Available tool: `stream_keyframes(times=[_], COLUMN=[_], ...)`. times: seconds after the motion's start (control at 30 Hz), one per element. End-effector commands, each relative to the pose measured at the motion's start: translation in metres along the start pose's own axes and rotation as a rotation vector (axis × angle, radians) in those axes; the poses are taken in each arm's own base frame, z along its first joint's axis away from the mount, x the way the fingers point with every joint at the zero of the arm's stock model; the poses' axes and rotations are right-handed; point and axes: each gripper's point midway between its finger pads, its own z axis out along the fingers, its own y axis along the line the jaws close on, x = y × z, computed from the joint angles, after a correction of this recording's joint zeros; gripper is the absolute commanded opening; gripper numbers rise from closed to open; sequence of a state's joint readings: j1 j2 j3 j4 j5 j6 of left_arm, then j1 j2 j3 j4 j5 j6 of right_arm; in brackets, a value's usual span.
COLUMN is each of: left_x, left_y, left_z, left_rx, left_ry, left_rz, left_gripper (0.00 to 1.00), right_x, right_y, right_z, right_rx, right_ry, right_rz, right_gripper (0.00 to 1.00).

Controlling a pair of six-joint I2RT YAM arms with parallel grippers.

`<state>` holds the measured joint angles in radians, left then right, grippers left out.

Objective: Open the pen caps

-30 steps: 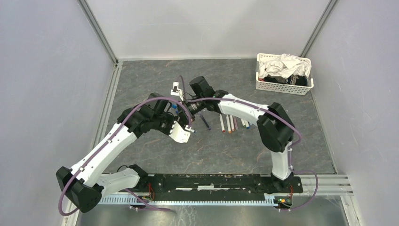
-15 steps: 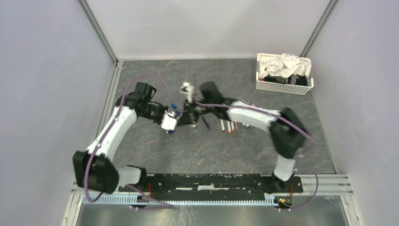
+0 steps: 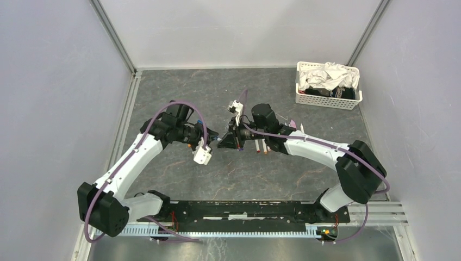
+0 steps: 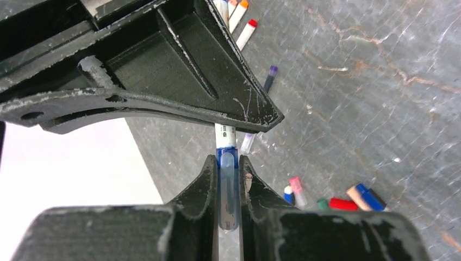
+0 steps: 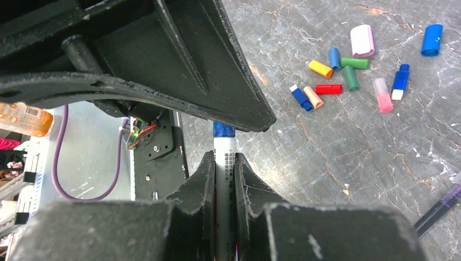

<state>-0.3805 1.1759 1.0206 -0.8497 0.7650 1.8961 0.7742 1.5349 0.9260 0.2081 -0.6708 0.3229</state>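
The left pincer [image 4: 228, 161] was clenched on the blue cap [image 4: 228, 190], the right pincer [image 5: 224, 159] on the white barrel [image 5: 224, 145] it belonged to, held between them above the table [image 5: 353, 157]. The cap looked not yet off; next, I judged, the right pincer was to let go and grip again.

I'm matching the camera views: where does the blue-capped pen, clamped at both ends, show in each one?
Top external: blue-capped pen mid-picture, slightly left of centre.
Left wrist: bottom centre, its blue cap clamped in the jaws.
Right wrist: bottom centre, its white barrel clamped in the jaws.
Shared landmark: loose caps, lower right in left wrist, upper right in right wrist; too small to pick out from above.
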Motion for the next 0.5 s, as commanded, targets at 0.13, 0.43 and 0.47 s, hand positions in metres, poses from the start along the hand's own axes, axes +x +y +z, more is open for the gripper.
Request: stream_keyframes(times=[0.13,0.43,0.47], left_x=[0.016,-0.02,-0.021], left_y=[0.02,0.026,0.028], left_z=[-0.019,-0.004,-0.004], left_rx=[0.03,-0.014,-0.019], left_ry=[0.415,0.319,0.317], left_rz=[0.059,0.036,0.024], left_gripper=[0.02,0.02,0.02], right_x=[0.057,-0.02,-0.024], right_y=[0.017,0.039,0.037], right_z=[0.006,0.05,0.053], right_rx=[-0.072,-0.246,-0.24], right_ry=[0.365,0.198,0.189], right_rz=[0.325,0.349,0.352], right_gripper=[0.0,0.33,0.32])
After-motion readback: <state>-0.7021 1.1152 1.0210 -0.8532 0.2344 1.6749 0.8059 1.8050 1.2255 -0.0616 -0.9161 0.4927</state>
